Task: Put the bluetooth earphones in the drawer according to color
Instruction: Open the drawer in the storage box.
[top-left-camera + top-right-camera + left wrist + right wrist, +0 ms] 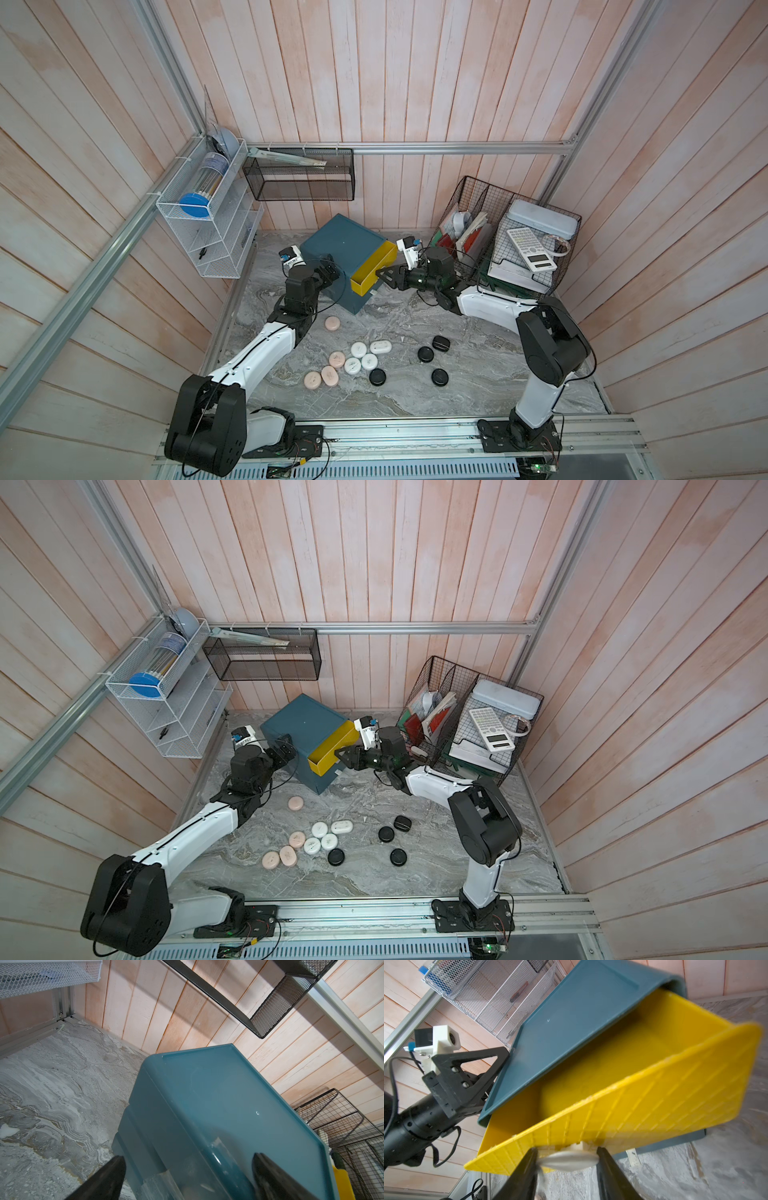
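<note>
Worktop: grey marble-patterned worktop enclosed by pale pink plank walls.
Cabinet: small dark teal plastic drawer cabinet stands at the rear edge of the worktop, left of the middle. It is turned at an angle, with its drawer fronts facing the front right corner.
Drawer: yellow plastic top drawer stands part-way out of the cabinet, visible in both top views.
Handle: small white tab handle sits on the yellow drawer front; it is blurred in the right wrist view.
Right gripper: right gripper pinches the white tab handle, one black finger on each side of it. In a top view it sits at the drawer front.
Left gripper: left gripper is spread wide and straddles the cabinet's upper left edge. Contact with the cabinet cannot be told.
Pink set: four small rounded pale pink earphone cases lie on the worktop. Three are grouped left of the middle, towards the front edge. One lies apart, near the cabinet and just beside the left arm.
White set: four smooth white earphone cases are clustered at the middle, just beside the pink group.
Black set: four glossy black earphone cases are scattered right of the white cluster.
Basket: black wire basket holding papers occupies the rear right corner.
</note>
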